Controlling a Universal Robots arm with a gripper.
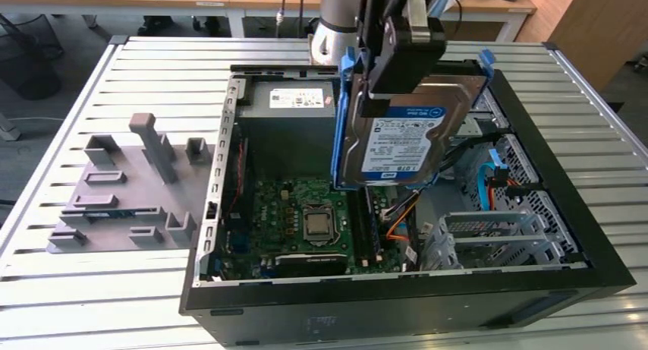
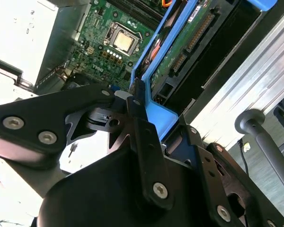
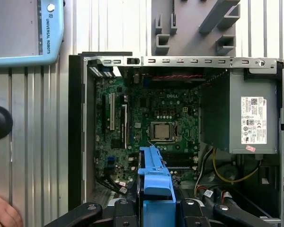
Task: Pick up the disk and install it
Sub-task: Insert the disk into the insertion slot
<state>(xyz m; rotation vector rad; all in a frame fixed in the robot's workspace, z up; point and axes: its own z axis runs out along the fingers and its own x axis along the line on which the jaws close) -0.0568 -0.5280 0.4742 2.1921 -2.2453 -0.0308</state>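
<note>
Disk (image 1: 405, 141), a flat silver hard drive with a white-and-blue label and blue plastic carrier frame round its edges, hangs upright and slightly tilted, label toward the exterior camera, in the air over the open computer case. Black gripper (image 1: 403, 90) has it by the top edge, closed tight on drive and frame, nothing else held. Second wrist view shows black fingers (image 2: 141, 127) pinching the blue frame, with the drive's green circuit-board underside running away from the camera. Arm drops in from the top of the exterior view, wrist turned down, gripper pointing down into the case. First wrist view looks down along the blue frame into the box. In the exterior view the disk's lower edge sits over the line between board and drive bays; cannot tell how much gap is under it. Black metal tower case (image 1: 405, 293) lies on its side, side panel off, on a slatted silver metal table (image 1: 91, 304). Inside it: green motherboard (image 1: 294, 213) with a silver processor in its square socket (image 1: 317, 222), big grey metal power-supply box (image 1: 288, 111) with a small white label at the far end, orange cable (image 1: 397, 221) just beside the board, and grey perforated metal drive cage (image 1: 496, 232) toward the exterior view's right. Grey plastic fixture (image 1: 127, 190) with upright posts and slots sits on the table at the exterior view's left, just beside the case. Part of a person's hand (image 3: 2, 215) shows in the first wrist view, over the table, outside the case.
</note>
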